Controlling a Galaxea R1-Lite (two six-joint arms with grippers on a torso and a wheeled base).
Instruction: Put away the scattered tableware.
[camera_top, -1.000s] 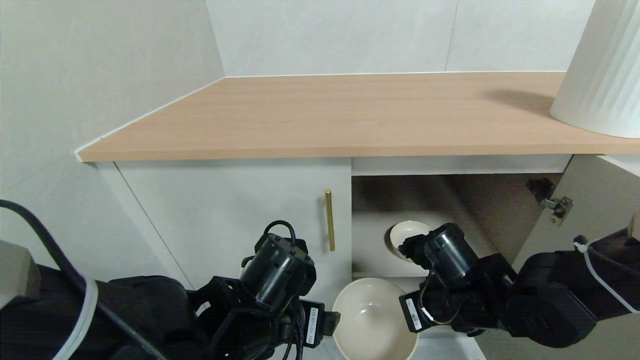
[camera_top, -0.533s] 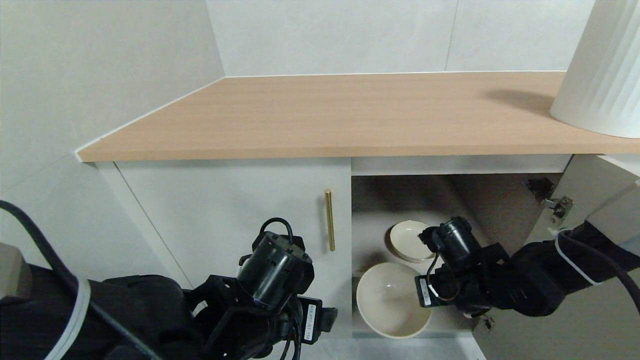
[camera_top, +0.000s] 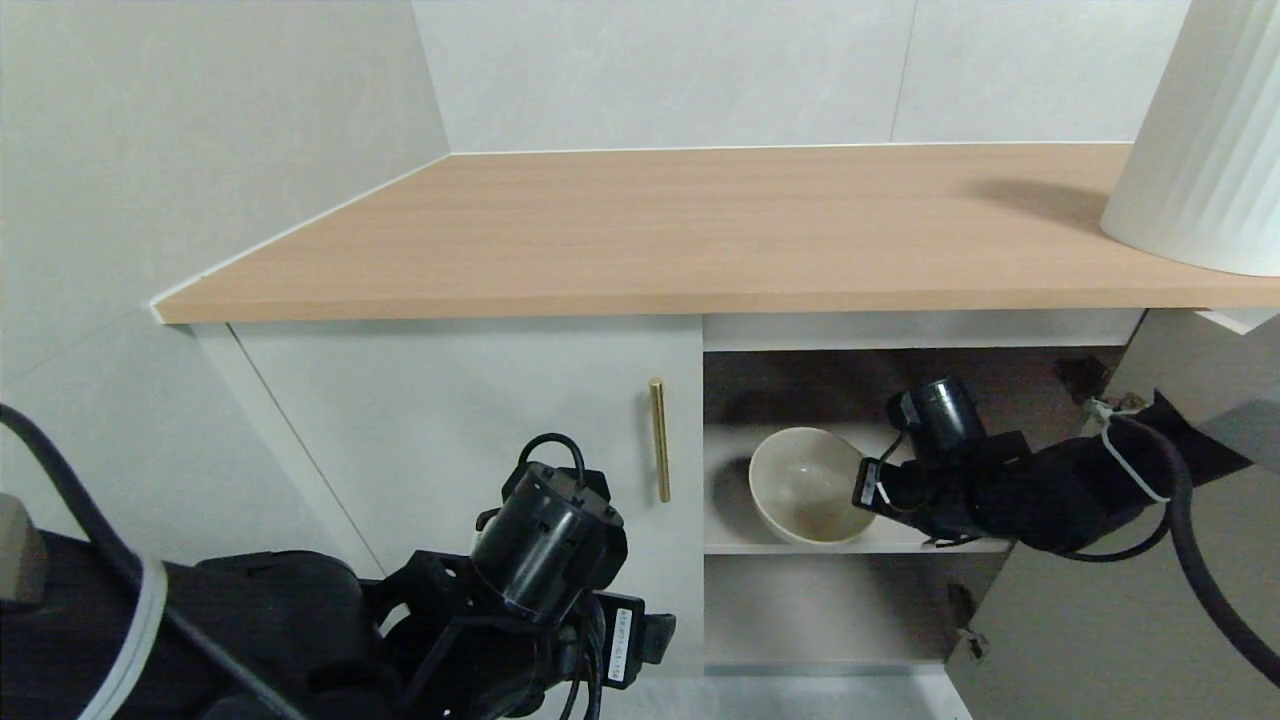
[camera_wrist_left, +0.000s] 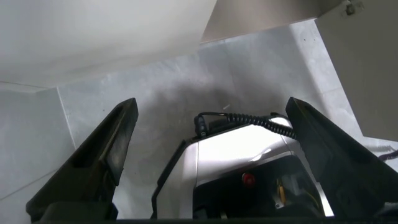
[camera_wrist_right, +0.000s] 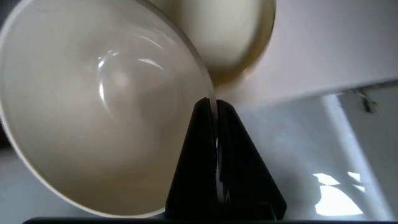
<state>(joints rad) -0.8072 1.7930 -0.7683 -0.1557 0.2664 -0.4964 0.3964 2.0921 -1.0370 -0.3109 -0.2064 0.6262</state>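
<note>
Head view, large cream ceramic bowl (camera_top: 808, 485) tilted inside the open white cabinet (camera_top: 900, 330), over its upper shelf (camera_top: 720, 535), right gripper (camera_top: 862, 472) pinched tight on the rim (a smaller cream dish (camera_wrist_right: 239, 31) just behind), left gripper (camera_wrist_left: 211, 112) spread wide, holding nothing, above grey floor (camera_wrist_left: 249, 68).

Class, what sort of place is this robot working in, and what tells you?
Most likely a kitchen: a wooden countertop, a white cabinet with a brass handle below it, and a cream bowl at the shelf inside.
</note>
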